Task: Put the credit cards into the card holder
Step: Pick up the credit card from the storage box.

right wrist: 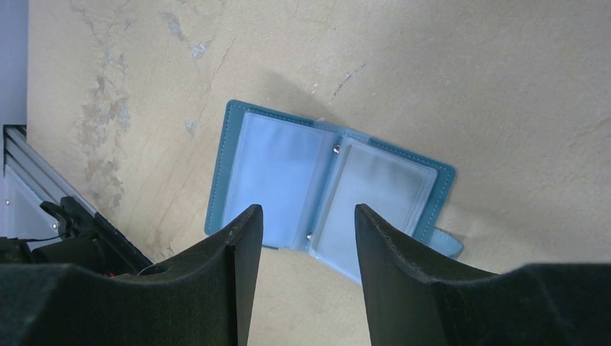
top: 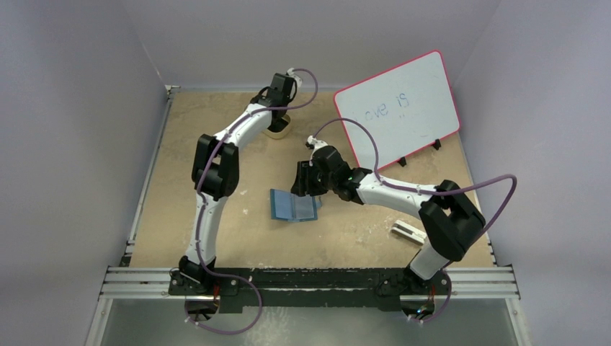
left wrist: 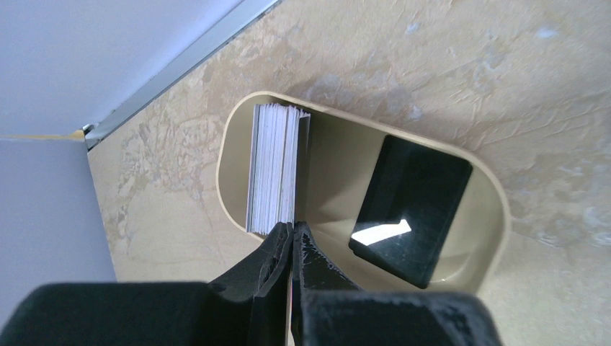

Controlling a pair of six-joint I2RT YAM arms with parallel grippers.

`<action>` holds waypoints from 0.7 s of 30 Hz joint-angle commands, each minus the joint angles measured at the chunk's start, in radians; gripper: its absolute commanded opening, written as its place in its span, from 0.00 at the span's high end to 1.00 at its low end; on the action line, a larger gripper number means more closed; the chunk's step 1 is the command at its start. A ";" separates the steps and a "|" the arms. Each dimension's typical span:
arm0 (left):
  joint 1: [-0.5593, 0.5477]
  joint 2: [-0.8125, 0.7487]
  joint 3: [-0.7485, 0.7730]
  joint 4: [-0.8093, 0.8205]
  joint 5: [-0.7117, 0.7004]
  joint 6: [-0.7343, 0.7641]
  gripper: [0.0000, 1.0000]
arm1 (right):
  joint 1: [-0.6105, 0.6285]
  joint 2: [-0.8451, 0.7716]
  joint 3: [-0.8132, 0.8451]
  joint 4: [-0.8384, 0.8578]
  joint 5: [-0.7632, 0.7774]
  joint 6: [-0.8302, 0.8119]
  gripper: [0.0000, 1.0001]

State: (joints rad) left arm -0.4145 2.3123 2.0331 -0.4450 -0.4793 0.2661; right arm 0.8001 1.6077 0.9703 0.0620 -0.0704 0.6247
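Observation:
A stack of pale credit cards stands on edge in the tan oval tray at the back of the table, and a black card lies flat beside it. My left gripper is shut at the stack's near end, pinching the edge of the outermost card. In the top view the left gripper sits over the tray. The teal card holder lies open at mid-table, its clear slots facing up. My right gripper hovers open just above its far edge, holding nothing.
A whiteboard with a pink rim leans at the back right. A white block with a dark slot lies near the right arm's base. The metal rail runs along the near edge, and the side walls stand close to the table.

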 commanded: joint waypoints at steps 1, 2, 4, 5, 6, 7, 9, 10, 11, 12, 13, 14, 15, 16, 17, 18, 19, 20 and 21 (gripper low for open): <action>0.002 -0.131 0.006 -0.038 0.052 -0.135 1.00 | -0.026 -0.077 -0.045 0.036 -0.007 0.018 0.48; 0.002 -0.150 -0.009 -0.043 0.073 -0.163 1.00 | -0.041 -0.091 -0.053 0.039 -0.011 0.018 0.48; 0.003 -0.208 -0.058 -0.039 0.119 -0.218 1.00 | -0.064 -0.131 -0.075 0.051 -0.020 0.014 0.48; 0.003 -0.239 -0.091 -0.035 0.147 -0.247 1.00 | -0.082 -0.150 -0.087 0.057 -0.026 0.012 0.48; 0.002 -0.287 -0.140 -0.028 0.181 -0.274 1.00 | -0.099 -0.173 -0.101 0.068 -0.035 0.012 0.48; 0.003 -0.322 -0.184 -0.014 0.215 -0.304 1.00 | -0.115 -0.192 -0.116 0.078 -0.047 0.011 0.47; 0.001 -0.401 -0.271 0.015 0.279 -0.373 1.00 | -0.143 -0.236 -0.146 0.093 -0.068 0.011 0.48; 0.002 -0.439 -0.310 0.023 0.319 -0.398 1.00 | -0.153 -0.255 -0.155 0.100 -0.076 0.008 0.47; 0.003 -0.482 -0.353 0.033 0.358 -0.422 1.00 | -0.160 -0.274 -0.163 0.105 -0.082 0.009 0.47; 0.003 -0.524 -0.398 0.044 0.392 -0.454 1.00 | -0.166 -0.292 -0.170 0.108 -0.089 0.009 0.47; 0.003 -0.566 -0.443 0.061 0.437 -0.484 1.00 | -0.172 -0.310 -0.179 0.120 -0.104 0.014 0.47; 0.003 -0.610 -0.493 0.087 0.488 -0.511 1.00 | -0.175 -0.330 -0.192 0.144 -0.121 0.021 0.47; 0.003 -0.655 -0.540 0.105 0.533 -0.541 1.00 | -0.177 -0.348 -0.204 0.164 -0.139 0.030 0.47; 0.002 -0.703 -0.594 0.135 0.583 -0.570 1.00 | -0.180 -0.366 -0.219 0.187 -0.159 0.042 0.47; 0.003 -0.744 -0.644 0.162 0.623 -0.599 1.00 | -0.180 -0.383 -0.234 0.210 -0.179 0.056 0.47; 0.002 -0.788 -0.689 0.188 0.657 -0.633 1.00 | -0.182 -0.402 -0.252 0.239 -0.198 0.072 0.48; 0.003 -0.831 -0.737 0.220 0.701 -0.669 1.00 | -0.183 -0.425 -0.273 0.276 -0.219 0.091 0.48; 0.003 -0.865 -0.779 0.257 0.749 -0.710 1.00 | -0.183 -0.446 -0.296 0.316 -0.237 0.116 0.48; 0.002 -0.899 -0.824 0.302 0.799 -0.754 1.00 | -0.184 -0.470 -0.318 0.359 -0.251 0.142 0.49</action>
State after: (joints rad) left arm -0.4137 1.5459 1.3376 -0.3355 0.0738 -0.2871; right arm 0.6212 1.2182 0.7116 0.2359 -0.2199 0.6781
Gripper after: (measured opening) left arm 0.006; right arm 0.524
